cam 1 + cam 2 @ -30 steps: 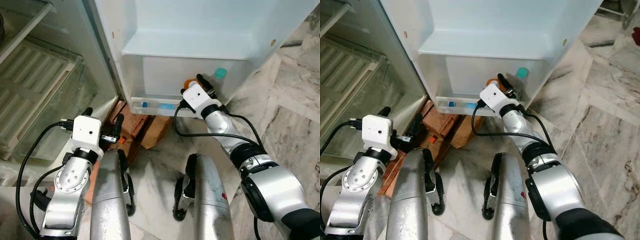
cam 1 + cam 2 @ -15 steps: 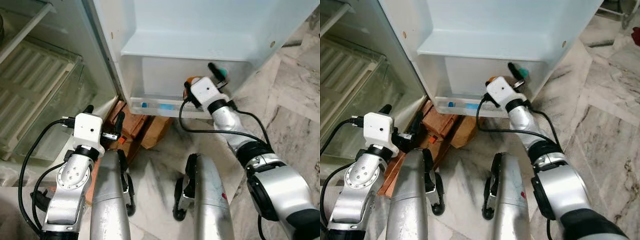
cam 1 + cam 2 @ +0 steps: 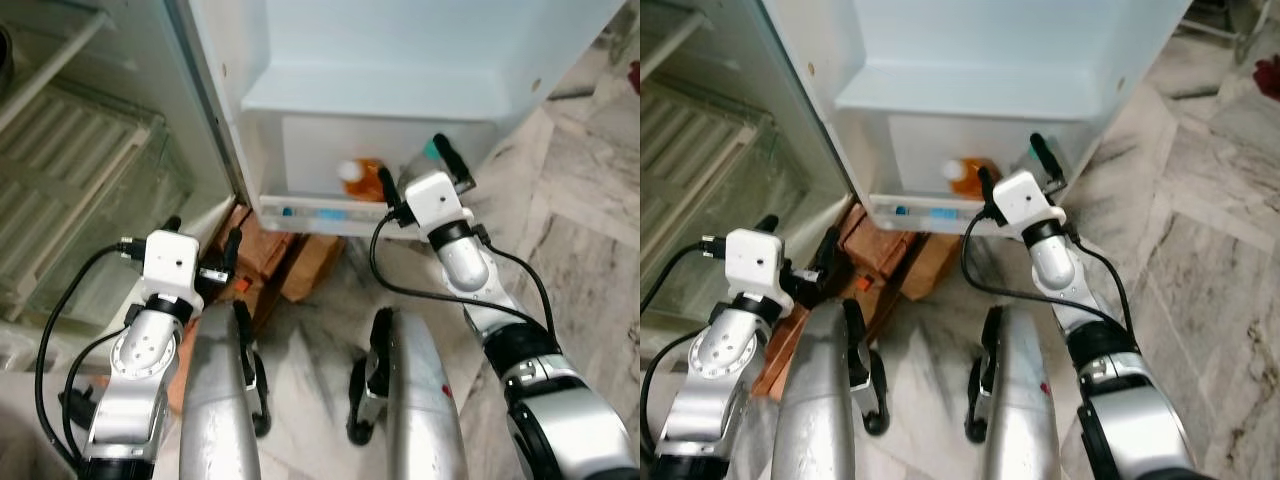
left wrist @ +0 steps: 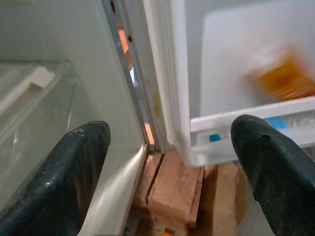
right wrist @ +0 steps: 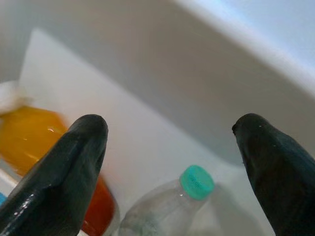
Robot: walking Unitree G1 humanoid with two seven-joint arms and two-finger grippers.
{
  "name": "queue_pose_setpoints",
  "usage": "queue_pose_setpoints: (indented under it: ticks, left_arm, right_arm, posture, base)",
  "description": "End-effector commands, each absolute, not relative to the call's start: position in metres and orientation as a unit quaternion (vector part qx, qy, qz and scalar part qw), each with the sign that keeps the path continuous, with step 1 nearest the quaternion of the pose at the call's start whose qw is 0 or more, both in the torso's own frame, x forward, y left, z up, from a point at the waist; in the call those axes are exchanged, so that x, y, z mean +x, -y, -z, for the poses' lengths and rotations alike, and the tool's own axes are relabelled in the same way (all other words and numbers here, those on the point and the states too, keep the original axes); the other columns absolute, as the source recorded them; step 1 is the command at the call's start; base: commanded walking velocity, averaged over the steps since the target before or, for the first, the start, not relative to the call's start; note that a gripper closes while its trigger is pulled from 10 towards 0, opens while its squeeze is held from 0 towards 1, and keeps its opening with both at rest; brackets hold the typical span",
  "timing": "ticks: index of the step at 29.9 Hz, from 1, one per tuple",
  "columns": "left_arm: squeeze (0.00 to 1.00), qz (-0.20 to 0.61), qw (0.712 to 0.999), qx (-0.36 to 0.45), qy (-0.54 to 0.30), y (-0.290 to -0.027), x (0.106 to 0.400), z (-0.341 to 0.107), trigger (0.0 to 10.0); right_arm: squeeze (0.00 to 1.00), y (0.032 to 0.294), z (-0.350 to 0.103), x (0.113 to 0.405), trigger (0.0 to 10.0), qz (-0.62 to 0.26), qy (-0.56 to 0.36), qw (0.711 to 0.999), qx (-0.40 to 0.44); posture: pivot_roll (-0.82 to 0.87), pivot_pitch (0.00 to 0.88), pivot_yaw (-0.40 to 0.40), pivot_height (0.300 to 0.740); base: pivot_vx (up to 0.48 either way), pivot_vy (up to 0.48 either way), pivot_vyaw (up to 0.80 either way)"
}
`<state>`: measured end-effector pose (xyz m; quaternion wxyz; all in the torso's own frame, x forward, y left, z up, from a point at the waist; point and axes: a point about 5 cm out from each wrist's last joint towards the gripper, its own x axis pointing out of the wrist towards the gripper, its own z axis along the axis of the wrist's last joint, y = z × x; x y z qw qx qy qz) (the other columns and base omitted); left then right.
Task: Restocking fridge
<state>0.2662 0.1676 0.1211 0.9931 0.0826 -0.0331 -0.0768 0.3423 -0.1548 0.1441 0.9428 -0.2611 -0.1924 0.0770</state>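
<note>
- Fridge door [image 3: 400,60] stands open; lowest door bin [image 3: 320,212] holds two bottles, only the clear one upright
- Orange bottle [image 3: 362,180], white cap, is tipped to the left in the bin's middle; clear bottle [image 5: 162,216] with teal cap stands just beside it, on the robot's right
- Right gripper [image 3: 418,170] sits above the bin rim, fingers spread wide, holding nothing; right wrist view looks forward between its fingers [image 5: 74,172] with the teal cap in the gap and the orange bottle toward one finger
- Key relation: both bottles lie below and just ahead of the right gripper, only the clear one's long axis vertical; any regrasp would mean coming down over a cap or closing on a neck from the side
- Left gripper [image 3: 205,245] hangs low near the fridge hinge edge over the bricks [image 3: 265,250], fingers parted, empty, well apart from the bottles
- Right arm is clearly the nearer one
- Judgement: both bottles look placed; the right arm is likely to pull clear
</note>
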Motion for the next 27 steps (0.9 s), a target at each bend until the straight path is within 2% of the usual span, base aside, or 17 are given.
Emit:
queue_pose_setpoints:
  ticks: [1, 13, 18, 20, 21, 22, 23, 27]
  left_arm:
    - [0.0, 0.076, 0.993, 0.086, 0.03, -0.167, 0.265, -0.118, 10.0]
    - [0.0, 0.081, 0.992, 0.087, 0.04, -0.167, 0.274, -0.119, 10.0]
    - [0.0, 0.081, 0.992, 0.086, 0.04, -0.166, 0.274, -0.117, 10.0]
    - [0.0, 0.08, 0.993, 0.082, 0.04, -0.165, 0.276, -0.117, 10.0]
    - [0.0, 0.08, 0.993, 0.079, 0.039, -0.164, 0.276, -0.118, 10.0]
    - [0.0, 0.08, 0.993, 0.077, 0.039, -0.164, 0.276, -0.117, 10.0]
    - [0.0, 0.079, 0.993, 0.075, 0.038, -0.164, 0.275, -0.117, 10.0]
    - [0.0, 0.082, 0.994, 0.069, 0.031, -0.163, 0.271, -0.112, 10.0]
  right_arm:
    - [1.0, 0.158, -0.139, 0.337, 10.0, -0.065, 0.183, 0.948, -0.253]
    - [1.0, 0.17, -0.133, 0.311, 10.0, -0.019, 0.168, 0.96, -0.225]
    - [1.0, 0.165, -0.124, 0.293, 10.0, -0.018, 0.132, 0.981, -0.142]
    - [1.0, 0.156, -0.121, 0.28, 10.0, -0.05, 0.118, 0.986, -0.105]
    - [0.64, 0.151, -0.121, 0.273, 10.0, -0.073, 0.116, 0.986, -0.097]
    - [0.64, 0.148, -0.121, 0.268, 10.0, -0.087, 0.115, 0.985, -0.093]
    - [0.0, 0.145, -0.121, 0.264, 10.0, -0.1, 0.116, 0.984, -0.09]
    - [0.0, 0.139, -0.122, 0.252, 10.0, -0.113, 0.113, 0.984, -0.08]
  posture:
    - [0.06, 0.172, 0.005, 0.561]
    - [0.05, 0.15, 0.012, 0.561]
    - [0.05, 0.124, 0.01, 0.561]
    - [0.03, 0.103, 0.017, 0.561]
    - [0.03, 0.095, 0.02, 0.561]
    - [0.02, 0.089, 0.023, 0.561]
    - [0.02, 0.08, 0.027, 0.561]
    - [0.01, 0.046, 0.029, 0.561]
  base:
    - [0.0, 0.0, 0.0]
    - [0.0, 0.0, 0.0]
    - [0.0, 0.0, 0.0]
    - [0.0, 0.0, 0.0]
    - [0.0, 0.0, 0.0]
    - [0.0, 0.0, 0.0]
    - [0.0, 0.0, 0.0]
    - [0.0, 0.0, 0.0]
